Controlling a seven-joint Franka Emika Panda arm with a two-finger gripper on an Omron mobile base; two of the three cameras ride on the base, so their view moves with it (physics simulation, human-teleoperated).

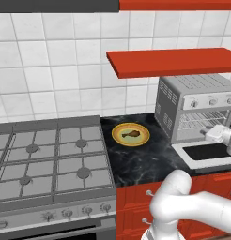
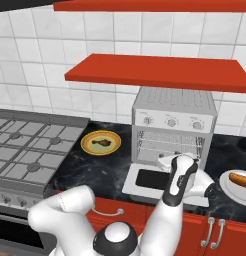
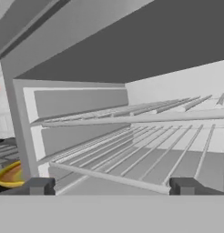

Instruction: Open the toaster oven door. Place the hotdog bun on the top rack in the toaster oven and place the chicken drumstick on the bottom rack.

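Note:
The toaster oven (image 1: pixel 183 101) stands on the dark counter, and its door (image 1: pixel 206 153) lies flat, fully opened toward me. Inside the cavity, the top rack (image 3: pixel 132 119) and the bottom rack (image 3: pixel 145 159) are both bare. Just above the lowered door, my gripper (image 3: pixel 111 186) hangs open at the mouth of the cavity, pointing inward and holding nothing; it is also in the left base view (image 1: pixel 205 132). The chicken drumstick (image 1: pixel 130 134) rests on a yellow plate (image 1: pixel 118 138) left of the oven. The hotdog bun (image 2: pixel 241 179) lies on a white plate (image 2: pixel 227 187) to the oven's right.
A gas stove (image 1: pixel 47 154) fills the counter's left side. A red shelf (image 1: pixel 173 61) hangs on the tiled wall directly above the oven. Red drawers (image 2: pixel 215 232) with silver handles run below the counter edge.

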